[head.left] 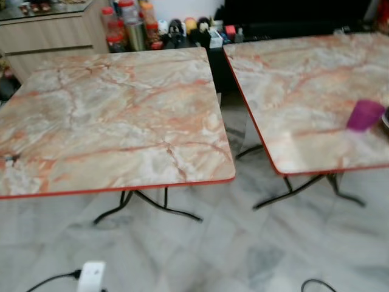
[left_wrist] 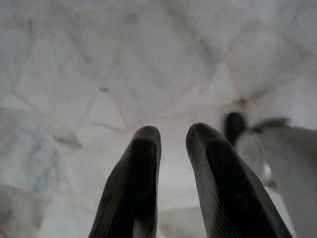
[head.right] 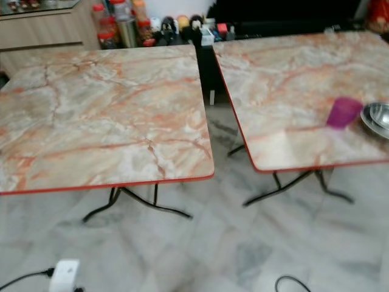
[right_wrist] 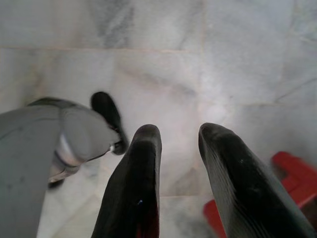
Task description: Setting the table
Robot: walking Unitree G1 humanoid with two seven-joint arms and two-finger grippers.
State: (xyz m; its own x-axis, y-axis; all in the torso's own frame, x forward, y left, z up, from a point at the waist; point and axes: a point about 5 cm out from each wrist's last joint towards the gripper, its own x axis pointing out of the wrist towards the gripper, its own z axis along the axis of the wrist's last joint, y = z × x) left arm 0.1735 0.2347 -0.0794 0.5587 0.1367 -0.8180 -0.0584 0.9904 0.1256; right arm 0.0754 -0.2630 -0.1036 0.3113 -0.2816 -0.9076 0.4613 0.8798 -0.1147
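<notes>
1. tableware is scarce: a purple cup [head.right: 344, 112] stands near the right-hand surface's [head.right: 285, 79] front edge, around the middle of its width, and just beside it, at the picture's right edge, sit stacked metal bowls [head.right: 378, 117], cut off by the frame.
2. the left-hand surface [head.left: 109, 115] carries no dishes at all; its marble-patterned top with a red rim lies bare from corner to corner.
3. the left pincer [left_wrist: 171, 148] hangs idle over the pale tiled floor [head.left: 243, 243], its fingers a narrow gap apart and holding nothing.
4. the right pincer [right_wrist: 178, 148] likewise points down at the floor, fingers slightly parted and empty, with a red object [right_wrist: 292, 183] on the tiles near it.
5. beyond the far edges of both surfaces, jars and bottles [head.left: 130, 27] stand in a row against the wall; a white plug block [head.left: 91, 277] with a cable lies on the floor in front.
6. judging by this, the setting has barely begun: the cup and bowls are bunched together, not laid out as places, and one surface awaits everything.
7. what is left is probably fetching the pieces and spreading them across both surfaces.
</notes>
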